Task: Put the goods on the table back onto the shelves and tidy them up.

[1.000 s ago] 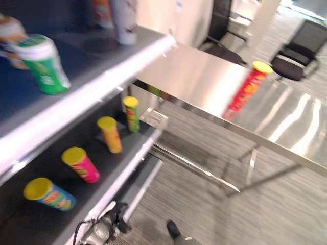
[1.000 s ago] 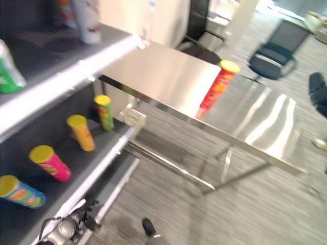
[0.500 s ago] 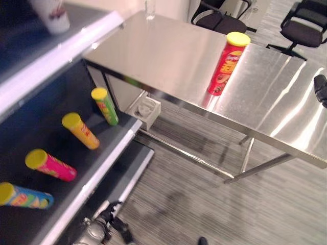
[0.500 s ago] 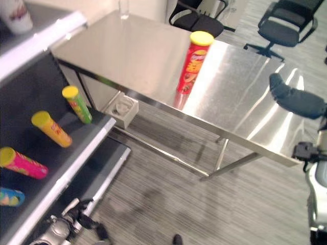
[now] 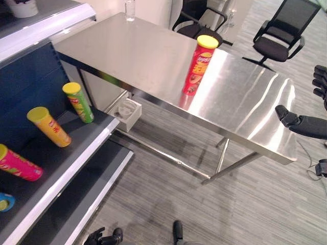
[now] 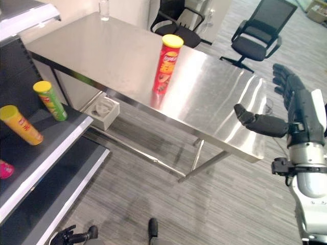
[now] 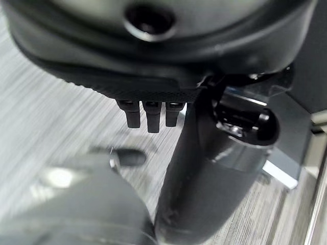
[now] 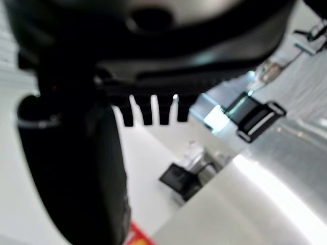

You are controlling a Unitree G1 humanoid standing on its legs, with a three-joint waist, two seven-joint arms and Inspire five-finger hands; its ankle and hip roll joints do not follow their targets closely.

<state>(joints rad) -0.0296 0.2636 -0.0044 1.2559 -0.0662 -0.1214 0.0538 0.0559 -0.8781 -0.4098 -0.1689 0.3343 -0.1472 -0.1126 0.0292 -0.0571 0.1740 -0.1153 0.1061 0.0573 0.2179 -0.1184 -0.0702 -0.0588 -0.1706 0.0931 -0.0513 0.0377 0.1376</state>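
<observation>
A tall red can with a yellow lid [image 5: 201, 64] stands upright near the middle of the steel table [image 5: 133, 56]. On the dark shelf [image 5: 76, 153] at the left stand several yellow-lidded cans: a green one [image 5: 79, 102], an orange one [image 5: 49, 126] and a pink one [image 5: 18, 164]. My right hand [image 6: 294, 109] hovers open above the table's right end, fingers straight and thumb [image 6: 258, 122] pointing toward the can, well apart from it. My left hand [image 5: 104, 237] hangs low near the floor below the shelf, open and holding nothing; its fingers [image 7: 148, 115] look straight.
Black office chairs [image 5: 276, 35] stand behind the table. A clear glass [image 5: 130, 10] sits at the table's far end. A white box [image 5: 125, 112] rests on the floor between shelf and table. A white cup [image 5: 20, 7] stands on the upper shelf. A lower shelf board [image 5: 76, 209] juts out.
The whole picture has swung left and up, so the camera has moved. My right hand has come into view at the table's right end. The cans have kept their places.
</observation>
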